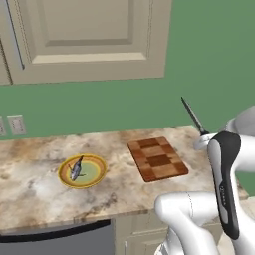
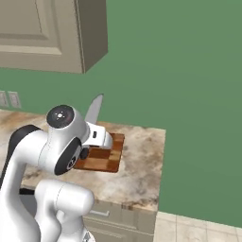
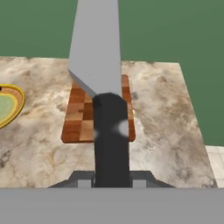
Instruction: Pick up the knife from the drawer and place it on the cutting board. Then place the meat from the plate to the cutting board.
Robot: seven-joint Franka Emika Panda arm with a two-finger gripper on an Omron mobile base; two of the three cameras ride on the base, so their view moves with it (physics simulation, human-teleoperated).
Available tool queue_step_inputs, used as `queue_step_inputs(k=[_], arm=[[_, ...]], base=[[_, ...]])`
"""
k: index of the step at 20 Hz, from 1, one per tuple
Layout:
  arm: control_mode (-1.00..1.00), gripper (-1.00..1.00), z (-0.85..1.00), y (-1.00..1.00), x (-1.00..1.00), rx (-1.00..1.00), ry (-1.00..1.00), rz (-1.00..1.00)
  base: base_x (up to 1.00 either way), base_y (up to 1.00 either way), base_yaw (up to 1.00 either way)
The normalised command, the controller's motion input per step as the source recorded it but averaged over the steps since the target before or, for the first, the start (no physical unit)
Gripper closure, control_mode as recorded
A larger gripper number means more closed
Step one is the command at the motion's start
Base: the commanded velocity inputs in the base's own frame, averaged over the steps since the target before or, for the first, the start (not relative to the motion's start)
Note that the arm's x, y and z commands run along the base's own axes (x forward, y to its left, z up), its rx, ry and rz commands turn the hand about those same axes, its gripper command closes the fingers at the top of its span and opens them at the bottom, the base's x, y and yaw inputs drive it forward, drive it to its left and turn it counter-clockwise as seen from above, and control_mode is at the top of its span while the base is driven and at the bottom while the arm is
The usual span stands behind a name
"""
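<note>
The gripper (image 3: pixel 112 177) is clamped on the black handle of the knife (image 3: pixel 98 48), whose broad silver-grey blade points up and away, in the air above the near side of the cutting board (image 3: pixel 78 116). Left of the board sits the yellow-rimmed plate (image 1: pixel 82 171) holding the small dark meat (image 1: pixel 76 169).

Glossy white rounded arm (image 1: pixel 199 214), black joint panels, round dark-grey end cap.
</note>
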Motion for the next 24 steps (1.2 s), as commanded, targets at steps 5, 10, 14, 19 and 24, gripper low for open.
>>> queue_step_inputs(k=[5, 10, 14, 19, 24], arm=[[1.0, 1.0, 0.0, 0.0, 0.0, 0.0, 0.0, 0.0], [1.0, 1.0, 0.0, 0.0, 0.0, 0.0, 0.0, 0.0], [1.0, 1.0, 0.0, 0.0, 0.0, 0.0, 0.0, 0.0], [-1.0, 1.0, -0.22, 0.18, 0.26, -0.09, 0.04, 0.21], [-1.0, 1.0, -0.39, 0.25, 0.19, -0.05, 0.01, 0.12]], base=[[0.94, 0.35, -0.25], [0.54, 0.46, -0.09], [0.23, 0.3, 0.15], [0.0, 0.0, 0.0], [0.0, 0.0, 0.0]])
